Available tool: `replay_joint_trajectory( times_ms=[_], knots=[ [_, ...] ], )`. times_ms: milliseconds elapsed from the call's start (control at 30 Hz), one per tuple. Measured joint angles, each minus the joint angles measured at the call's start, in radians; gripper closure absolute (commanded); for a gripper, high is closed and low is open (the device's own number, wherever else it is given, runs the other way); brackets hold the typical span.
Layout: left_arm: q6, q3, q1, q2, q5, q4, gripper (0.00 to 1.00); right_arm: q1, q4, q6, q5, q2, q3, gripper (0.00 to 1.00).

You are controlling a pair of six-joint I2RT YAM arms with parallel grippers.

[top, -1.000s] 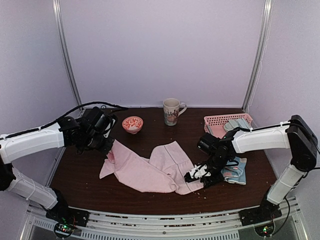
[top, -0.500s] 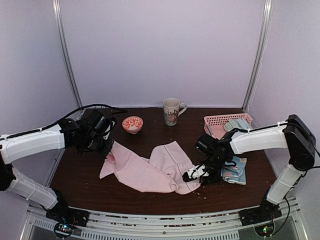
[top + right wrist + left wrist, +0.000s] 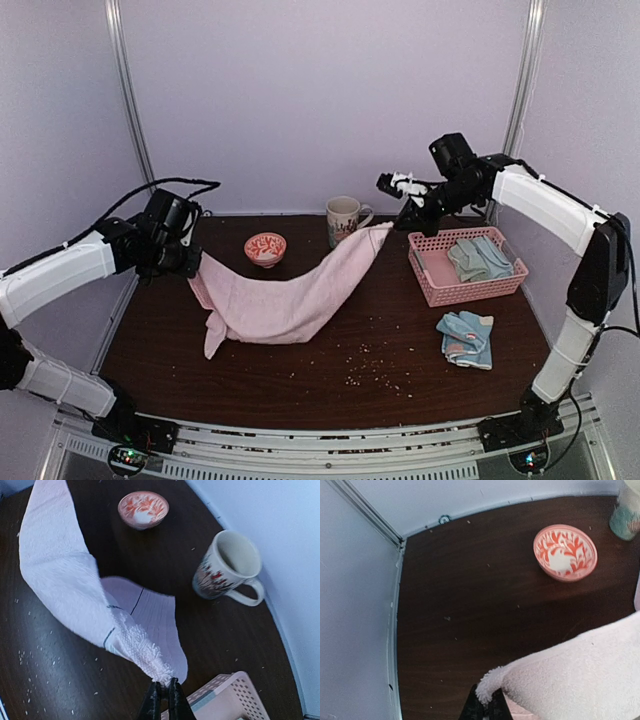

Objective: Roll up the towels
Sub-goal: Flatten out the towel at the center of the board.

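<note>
1. Pink towel (image 3: 290,305), top view: it is hanging unrolled as a sagging band in front of the mug (image 3: 343,222). The left gripper (image 3: 188,264) is pinching one end well left of the mug. The right gripper (image 3: 398,222) is pinching the opposite corner just right of the mug. The green and pale blue towels (image 3: 478,258) are lying in the basket (image 3: 465,298) right of the mug. The patched blue towel (image 3: 467,340) is lying on the table (image 3: 150,350), right of the mug and nearer the arms. None is appearing rolled.
2. Left wrist view: the left gripper (image 3: 485,707) is clamping a fluffy corner of the pink towel (image 3: 570,675), with its jaws pressed together on the cloth. The bowl (image 3: 565,552) is sitting left of the mug (image 3: 626,515).
3. Right wrist view: the right gripper (image 3: 164,695) is nipping the fringed corner, and the pink towel (image 3: 75,580) is draping away past the mug (image 3: 227,570).
4. Judgement: the task is standing near its start. Laying flat and rolling are remaining for every towel.
</note>
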Motion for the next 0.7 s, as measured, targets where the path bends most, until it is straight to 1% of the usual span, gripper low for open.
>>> replay_joint_trajectory(
  times_ms=[133, 200, 267, 367, 500, 700],
  knots=[
    [0.042, 0.138, 0.066, 0.0, -0.001, 0.018, 1.0, -0.067, 0.023, 0.173, -0.018, 0.096, 0.253, 1.0],
    [0.064, 0.206, 0.075, 0.0, -0.002, 0.024, 1.0, -0.088, 0.029, 0.231, -0.018, 0.137, 0.342, 1.0],
    [0.085, 0.266, 0.076, -0.002, -0.003, 0.026, 1.0, -0.104, 0.041, 0.277, -0.02, 0.158, 0.397, 1.0],
    [0.109, 0.319, 0.076, -0.019, -0.003, 0.028, 1.0, -0.129, 0.063, 0.343, -0.023, 0.155, 0.415, 1.0],
    [0.132, 0.345, 0.076, -0.064, -0.014, 0.027, 1.0, -0.154, 0.092, 0.391, -0.018, 0.136, 0.411, 1.0],
    [0.147, 0.343, 0.076, -0.122, -0.043, 0.024, 1.0, -0.176, 0.124, 0.428, -0.014, 0.037, 0.321, 1.0]
  ],
)
